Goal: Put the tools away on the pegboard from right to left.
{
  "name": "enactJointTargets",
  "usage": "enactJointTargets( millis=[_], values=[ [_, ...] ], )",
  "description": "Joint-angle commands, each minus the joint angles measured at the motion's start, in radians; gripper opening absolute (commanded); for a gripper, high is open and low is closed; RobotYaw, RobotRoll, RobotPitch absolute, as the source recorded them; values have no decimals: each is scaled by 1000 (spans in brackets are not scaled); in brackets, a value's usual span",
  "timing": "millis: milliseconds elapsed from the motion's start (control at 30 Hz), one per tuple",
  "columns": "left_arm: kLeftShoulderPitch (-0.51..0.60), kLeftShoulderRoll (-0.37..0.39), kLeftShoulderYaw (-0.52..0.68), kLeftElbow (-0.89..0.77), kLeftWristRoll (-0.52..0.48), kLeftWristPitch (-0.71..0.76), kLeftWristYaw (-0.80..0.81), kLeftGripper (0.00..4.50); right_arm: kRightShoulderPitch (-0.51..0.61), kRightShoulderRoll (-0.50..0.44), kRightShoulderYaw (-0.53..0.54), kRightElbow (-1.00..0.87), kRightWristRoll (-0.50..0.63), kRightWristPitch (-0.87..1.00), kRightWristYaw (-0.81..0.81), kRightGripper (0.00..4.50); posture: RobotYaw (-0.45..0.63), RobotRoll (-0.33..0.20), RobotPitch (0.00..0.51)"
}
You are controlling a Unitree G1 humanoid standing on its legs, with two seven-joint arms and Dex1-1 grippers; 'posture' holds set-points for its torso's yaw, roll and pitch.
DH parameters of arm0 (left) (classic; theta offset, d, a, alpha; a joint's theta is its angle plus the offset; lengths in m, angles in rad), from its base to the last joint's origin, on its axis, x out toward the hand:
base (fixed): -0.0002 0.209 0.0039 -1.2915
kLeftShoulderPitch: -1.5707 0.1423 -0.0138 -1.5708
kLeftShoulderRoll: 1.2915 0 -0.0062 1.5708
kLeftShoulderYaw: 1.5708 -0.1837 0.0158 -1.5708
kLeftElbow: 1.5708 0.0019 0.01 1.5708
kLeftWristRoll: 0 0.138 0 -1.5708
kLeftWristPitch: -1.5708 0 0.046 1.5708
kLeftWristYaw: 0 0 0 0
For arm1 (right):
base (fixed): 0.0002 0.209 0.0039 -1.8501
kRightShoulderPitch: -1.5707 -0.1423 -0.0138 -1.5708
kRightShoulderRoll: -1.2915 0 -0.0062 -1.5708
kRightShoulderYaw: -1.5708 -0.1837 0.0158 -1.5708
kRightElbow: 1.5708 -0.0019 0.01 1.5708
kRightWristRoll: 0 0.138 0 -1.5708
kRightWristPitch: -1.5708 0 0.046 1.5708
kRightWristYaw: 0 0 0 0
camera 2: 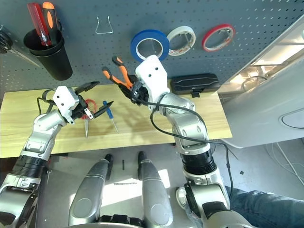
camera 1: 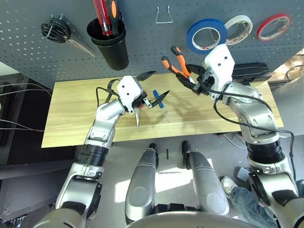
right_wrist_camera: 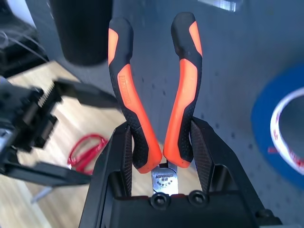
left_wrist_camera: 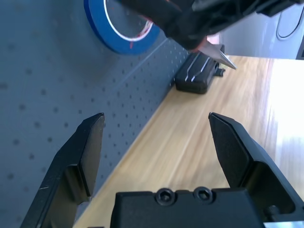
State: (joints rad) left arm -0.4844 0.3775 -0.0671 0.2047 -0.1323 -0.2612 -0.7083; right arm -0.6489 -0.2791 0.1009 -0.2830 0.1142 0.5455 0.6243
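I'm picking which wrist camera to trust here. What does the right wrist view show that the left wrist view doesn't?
Right wrist view alone: the pliers' orange-and-black handles in full, pointing away from the right hand; the red-handled scissors on the table; the black cup; the left hand.

Left wrist view alone: the left hand's open fingers with nothing between them, and a black case against the pegboard.

Both: the right hand shut on the pliers; the wide blue tape roll hanging on the pegboard, above the wooden table.
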Motion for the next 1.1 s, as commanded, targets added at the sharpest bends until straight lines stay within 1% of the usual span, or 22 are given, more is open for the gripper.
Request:
enactJointTargets(
  millis=[33,133,233,367,433,533,633,767,833,1100],
  values=[
    [-3,-5,-2,-20,-33,-4,-32,4500,-77,44,-30,-52,77,-11,-20,1940,86,0,372],
    [-14,-15,3,-70,-84,47,-47,4500,-178,81,-73,-46,144,40,-52,1940,86,0,369],
    [-27,-19,9,-96,-101,71,-44,4500,-263,114,-108,-42,199,80,-89,1940,88,0,365],
    [-53,-24,22,-105,-111,73,-32,4500,-358,138,-137,-9,235,76,-131,1940,85,0,363],
    [-66,-28,29,-104,-115,73,-25,4500,-388,142,-142,12,237,57,-144,1940,86,0,360],
    [-99,-42,49,-88,-118,67,1,4500,-417,139,-127,71,209,-18,-148,1940,85,0,361],
    [-116,-47,58,-65,-107,58,16,4500,-422,128,-102,142,159,-117,-150,1940,87,0,361],
    [-131,-48,62,-35,-91,46,35,4500,-438,133,-71,270,69,-287,-179,1940,93,0,360],
    [-142,-47,62,-16,-71,32,52,4500,-453,147,-60,333,38,-362,-192,1940,96,0,360],
    [-169,-56,59,8,-59,2,74,4500,-528,222,-48,583,-26,-627,-232,1940,119,0,360]
  ],
)
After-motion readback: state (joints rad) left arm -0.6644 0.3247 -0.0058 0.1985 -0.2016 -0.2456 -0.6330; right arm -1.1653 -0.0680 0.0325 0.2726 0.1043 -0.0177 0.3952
